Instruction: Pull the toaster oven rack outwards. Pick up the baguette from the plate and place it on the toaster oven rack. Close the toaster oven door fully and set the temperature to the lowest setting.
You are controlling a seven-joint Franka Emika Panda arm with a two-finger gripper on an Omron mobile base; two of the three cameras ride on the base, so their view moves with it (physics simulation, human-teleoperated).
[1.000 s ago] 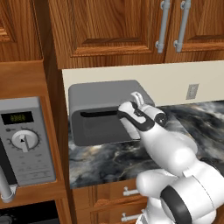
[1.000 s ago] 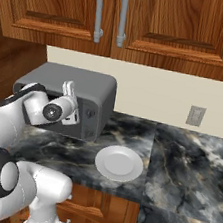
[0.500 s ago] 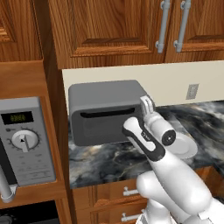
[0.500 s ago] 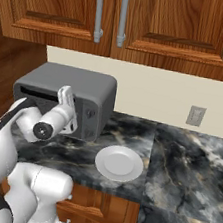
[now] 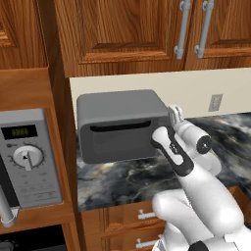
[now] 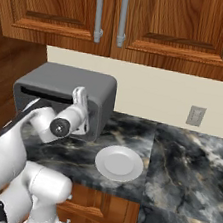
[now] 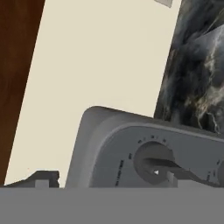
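- One toaster oven [image 5: 117,125] is seen on the marble counter [image 6: 177,159], set back against the cream wall [image 6: 152,92]; its door [image 5: 120,139] is shut upright, with the black handle slot along the top edge.
- A round knob [image 7: 153,159] on the oven's control panel is shown close up in the hand view, with tick marks around it.
- The gripper [image 5: 172,113] is held at the oven's right front corner, near the control panel; its fingers are spread wide and nothing is pinched between them.
- The plate [image 6: 119,163] is seen bare on the counter, right of the oven and apart from it.
- A silver microwave [image 5: 27,157] with a green display is set in the cabinet left of the oven.
- An outlet [image 6: 195,116] is mounted on the wall.
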